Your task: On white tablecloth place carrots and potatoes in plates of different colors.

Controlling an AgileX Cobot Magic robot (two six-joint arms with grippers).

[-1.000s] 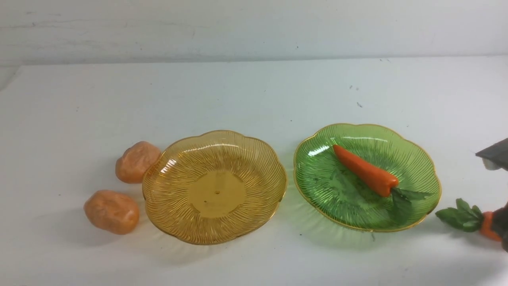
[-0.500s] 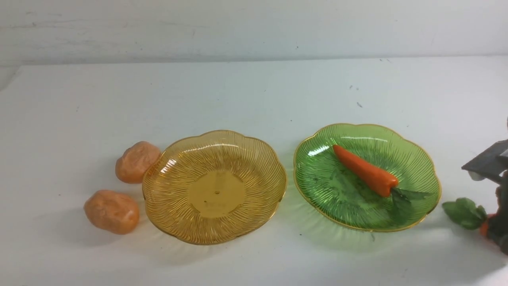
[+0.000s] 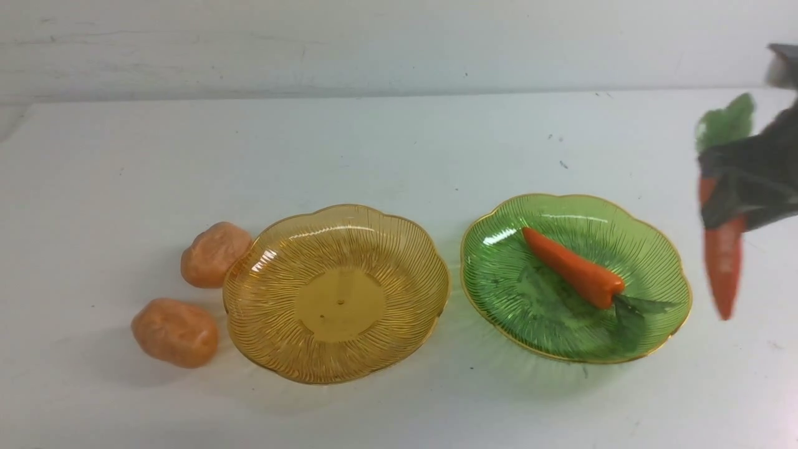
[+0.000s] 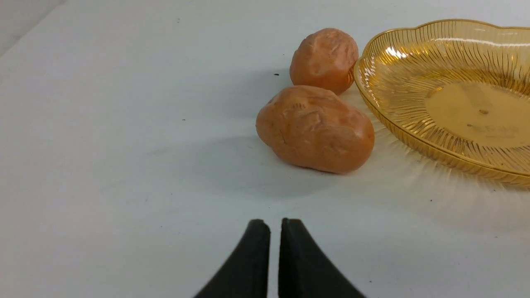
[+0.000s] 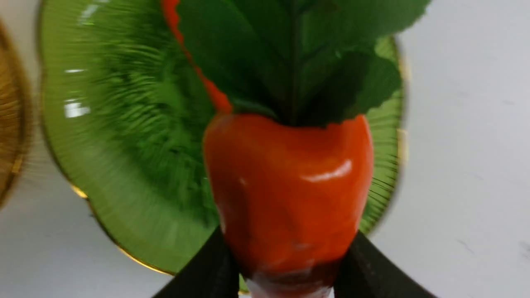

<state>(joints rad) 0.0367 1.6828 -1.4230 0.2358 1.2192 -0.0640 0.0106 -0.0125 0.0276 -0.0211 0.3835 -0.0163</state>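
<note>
Right gripper (image 3: pixel 723 187) clamps one carrot (image 3: pixel 723 274) aloft beside the green plate (image 3: pixel 536 330), which holds the other carrot (image 3: pixel 573 267); two potatoes (image 3: pixel 215 254) lie beside the amber plate (image 3: pixel 340 305); left gripper (image 4: pixel 275 248) closed, empty.

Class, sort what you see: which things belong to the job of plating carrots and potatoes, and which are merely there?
Belong to the job:
white tablecloth
green plate
amber plate
carrot in the green plate
held carrot, in the right gripper
far potato
near potato
left gripper, shut, empty

Merely there:
back wall
dark specks on the cloth
</note>
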